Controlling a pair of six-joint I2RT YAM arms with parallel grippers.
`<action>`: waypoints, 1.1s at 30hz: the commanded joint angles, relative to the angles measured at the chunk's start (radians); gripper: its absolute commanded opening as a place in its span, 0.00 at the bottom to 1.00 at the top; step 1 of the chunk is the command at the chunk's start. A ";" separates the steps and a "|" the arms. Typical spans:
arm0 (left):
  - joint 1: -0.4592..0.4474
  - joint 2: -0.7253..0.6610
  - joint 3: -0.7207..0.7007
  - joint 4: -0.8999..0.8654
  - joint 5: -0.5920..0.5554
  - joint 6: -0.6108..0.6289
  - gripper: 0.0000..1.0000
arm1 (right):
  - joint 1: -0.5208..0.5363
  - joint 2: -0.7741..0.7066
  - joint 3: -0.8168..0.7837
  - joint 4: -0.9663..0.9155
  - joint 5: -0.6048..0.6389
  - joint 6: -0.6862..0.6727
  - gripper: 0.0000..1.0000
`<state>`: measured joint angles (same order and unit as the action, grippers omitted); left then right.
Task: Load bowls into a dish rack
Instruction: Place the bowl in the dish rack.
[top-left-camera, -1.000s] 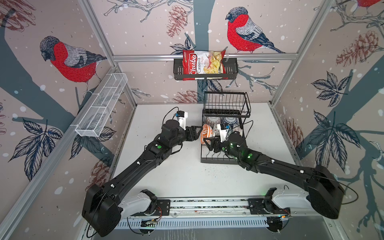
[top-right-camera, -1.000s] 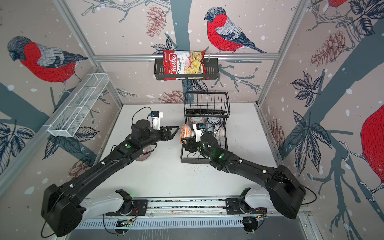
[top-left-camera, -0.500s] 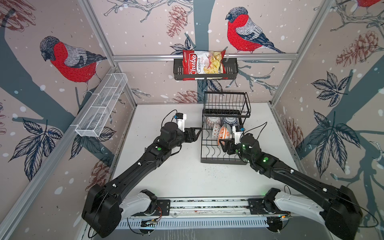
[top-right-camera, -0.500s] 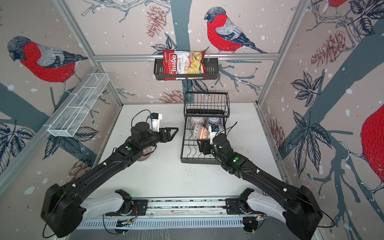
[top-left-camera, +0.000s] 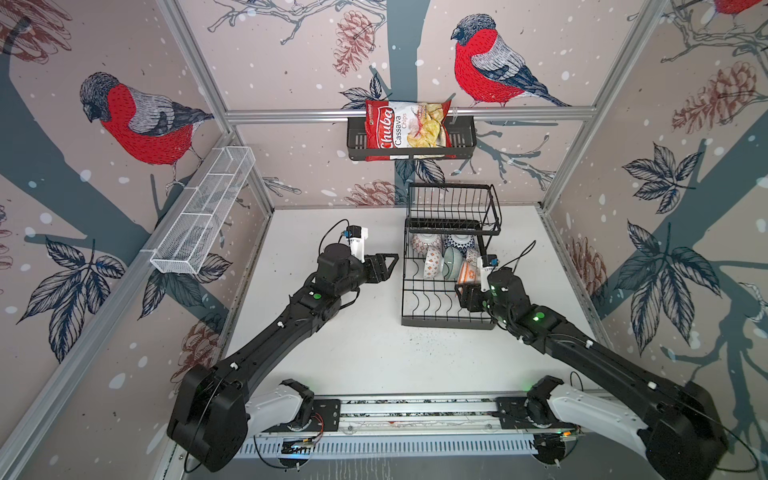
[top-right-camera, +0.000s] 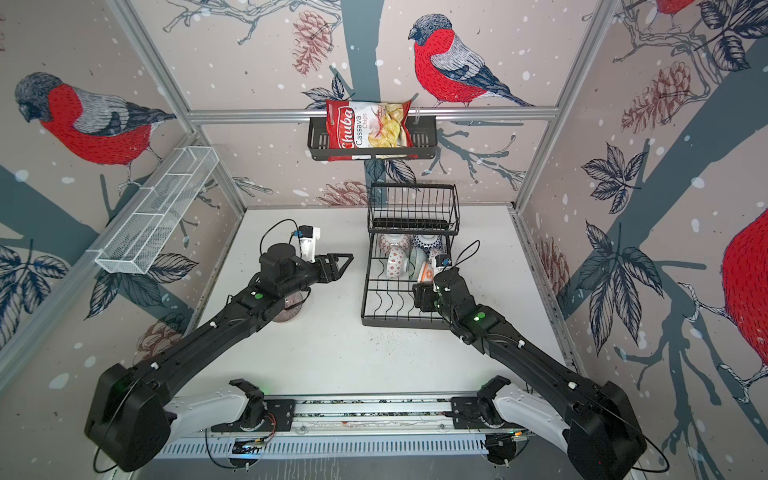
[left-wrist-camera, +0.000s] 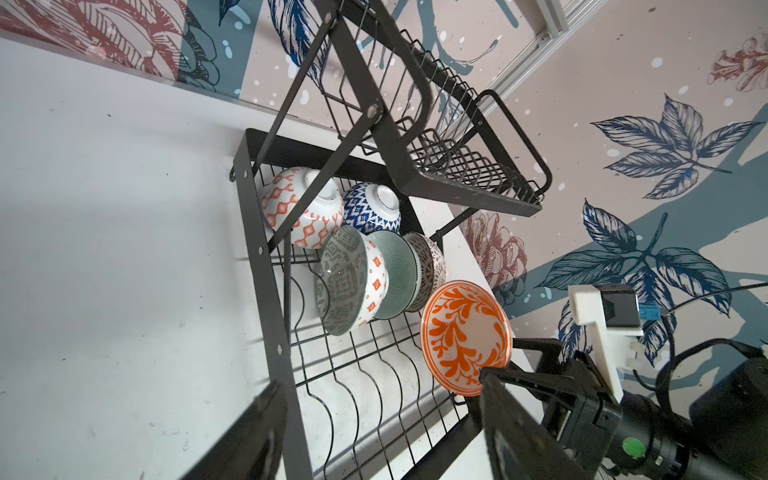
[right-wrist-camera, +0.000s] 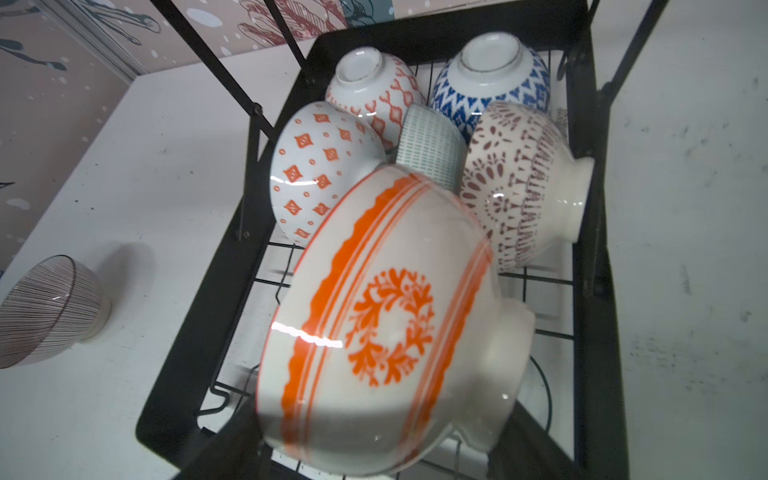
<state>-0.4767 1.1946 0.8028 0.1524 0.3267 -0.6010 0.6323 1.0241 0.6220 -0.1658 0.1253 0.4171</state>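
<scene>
Right claw: the right claw (top-left-camera: 468, 293) pinches the orange-leaf bowl (right-wrist-camera: 386, 316) across its depth, with one finger on the mouth side and the other at the foot.
Orange-leaf bowl: it stands on edge, mouth facing left and foot to the right, over the right side of the dish rack (top-left-camera: 444, 324) lower tier. I cannot tell whether its rim touches the wires.
Key relation: the free wavy slots lie just below the bowl and on its near side. Its flat face runs near to far, like the bowls on edge beside it, so the move looks like a short drop rather than a turn.
Loaded bowls: five sit at the far end. The red lattice bowl (left-wrist-camera: 299, 208) and blue bowl (left-wrist-camera: 372, 208) are upside down. The orange-diamond bowl (left-wrist-camera: 349, 282), teal bowl (left-wrist-camera: 395, 278) and brown-patterned bowl (left-wrist-camera: 432, 266) stand on edge.
In the way: the brown-patterned bowl is just on the far side of the held one. The rack's right rail runs close by the foot. The raised basket (top-left-camera: 453, 208) overhangs only the far end.
Left claw: the left claw (top-left-camera: 386, 266) is spread and empty, left of the rack and pointing at it.
Striped bowl: the striped bowl (right-wrist-camera: 45, 311) stands upright on the table (top-left-camera: 374, 353), left of the rack and under the left arm. That arm is the nearer one to it.
Aside: the chips bag (top-left-camera: 405, 129) and white mesh tray (top-left-camera: 199, 216) are well apart.
</scene>
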 joint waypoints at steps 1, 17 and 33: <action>0.014 0.022 0.022 0.049 0.032 0.019 0.73 | -0.010 0.017 0.021 -0.025 -0.007 -0.023 0.67; 0.041 0.095 0.042 0.088 0.091 0.040 0.73 | -0.012 0.041 0.022 -0.127 -0.024 -0.012 0.67; 0.065 0.130 0.047 0.114 0.124 0.049 0.73 | 0.010 0.097 0.052 -0.149 0.056 -0.024 0.67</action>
<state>-0.4160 1.3182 0.8440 0.2062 0.4263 -0.5686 0.6415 1.1168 0.6643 -0.3397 0.1444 0.3954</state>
